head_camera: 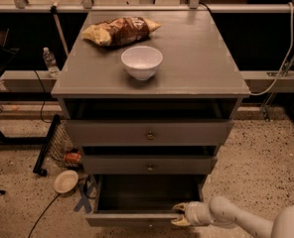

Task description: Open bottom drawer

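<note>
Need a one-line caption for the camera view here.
Gripper at the front edge of the pulled-out bottom drawer; bowl and snack bag sit on the cabinet top.

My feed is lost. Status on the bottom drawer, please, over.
End effector at bottom drawer front, right side. Drawer stands well out. Plate on floor left, apart.

Bottom drawer (132, 219) open, hand (179, 215) on rim

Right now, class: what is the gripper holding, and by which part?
Nothing; the gripper is open at the bottom drawer, by its front panel's top edge, right of centre.
</note>
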`<state>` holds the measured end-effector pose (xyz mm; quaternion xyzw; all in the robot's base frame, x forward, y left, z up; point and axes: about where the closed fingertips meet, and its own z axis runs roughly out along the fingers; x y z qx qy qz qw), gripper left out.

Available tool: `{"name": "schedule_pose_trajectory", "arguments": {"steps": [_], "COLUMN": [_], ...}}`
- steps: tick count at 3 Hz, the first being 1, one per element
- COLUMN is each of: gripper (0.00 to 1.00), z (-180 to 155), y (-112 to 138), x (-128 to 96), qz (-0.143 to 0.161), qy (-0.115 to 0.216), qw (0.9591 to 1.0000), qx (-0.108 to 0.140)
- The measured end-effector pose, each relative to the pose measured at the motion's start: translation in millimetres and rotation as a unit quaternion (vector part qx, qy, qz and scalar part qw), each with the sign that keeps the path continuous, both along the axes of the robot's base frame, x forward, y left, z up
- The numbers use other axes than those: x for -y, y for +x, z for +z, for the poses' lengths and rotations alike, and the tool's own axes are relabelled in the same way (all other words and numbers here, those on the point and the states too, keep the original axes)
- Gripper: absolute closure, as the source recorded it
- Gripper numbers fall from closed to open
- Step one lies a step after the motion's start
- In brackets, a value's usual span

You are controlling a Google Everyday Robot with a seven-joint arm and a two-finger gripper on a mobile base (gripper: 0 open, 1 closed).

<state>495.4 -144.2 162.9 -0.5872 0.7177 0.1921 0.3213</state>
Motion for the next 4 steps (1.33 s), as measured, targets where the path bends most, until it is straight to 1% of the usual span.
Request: {"name": "schedule_pose_trajectory", "arguments": {"steps": [1, 2, 3, 4], "gripper": [1.00, 1.00, 1.00, 0.85], "z": [0.3, -0.3, 2.1, 1.6], "y": [-3.2, -14.0, -14.2, -14.8], "x": [-1.5, -6.5, -6.5, -7.6], "qz": [0.003, 0.015, 0.015, 0.016], "qy": [0.001, 0.002, 0.002, 0.003], "qw": [1.0000, 0.9999, 0.9999, 0.9998], "qx": [-0.001, -0.006, -0.007, -0.007]}}
